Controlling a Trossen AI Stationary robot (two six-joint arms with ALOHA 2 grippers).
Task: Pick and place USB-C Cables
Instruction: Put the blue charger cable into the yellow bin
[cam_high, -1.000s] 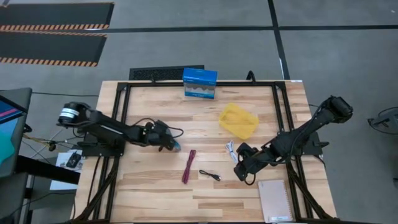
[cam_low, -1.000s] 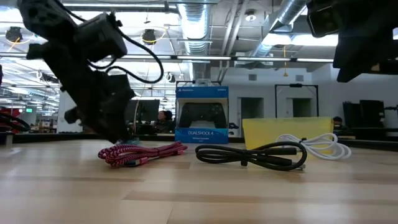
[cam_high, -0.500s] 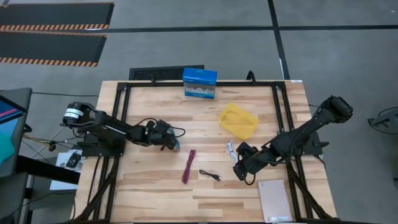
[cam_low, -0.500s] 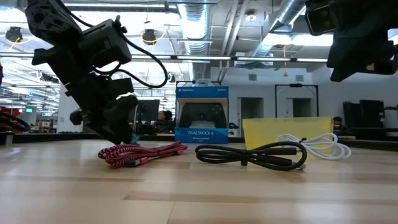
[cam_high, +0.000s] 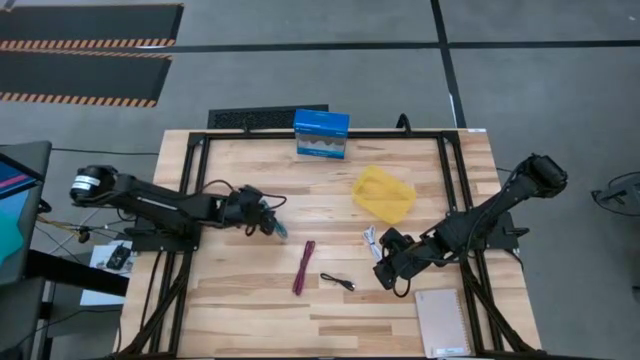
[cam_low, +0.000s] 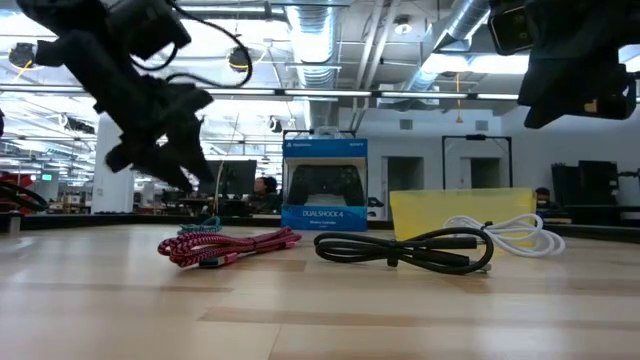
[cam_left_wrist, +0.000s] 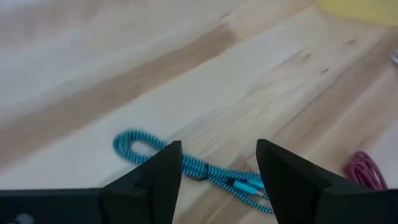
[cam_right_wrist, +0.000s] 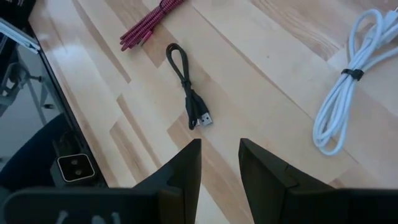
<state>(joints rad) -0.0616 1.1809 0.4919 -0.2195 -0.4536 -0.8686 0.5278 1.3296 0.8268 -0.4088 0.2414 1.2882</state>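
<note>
The teal cable (cam_left_wrist: 193, 165) lies flat on the wooden table, left of centre (cam_high: 281, 233). My left gripper (cam_high: 268, 216) hangs open above it, touching nothing; in the left wrist view (cam_left_wrist: 219, 149) the cable shows below and between the fingers. The maroon cable (cam_high: 304, 267), the black cable (cam_high: 338, 282) and the white cable (cam_high: 371, 240) lie flat at mid table. My right gripper (cam_high: 385, 270) is open and empty beside the white cable, above the table (cam_right_wrist: 219, 146).
A yellow shallow tray (cam_high: 384, 194) lies right of centre, toward the far side. A blue box (cam_high: 322, 135) stands at the far edge. A pale notebook (cam_high: 441, 322) lies at the near right corner. Bare wood shows at the near left.
My left gripper has risen from the table at the teal cable. The teal cable has stayed on the table.
</note>
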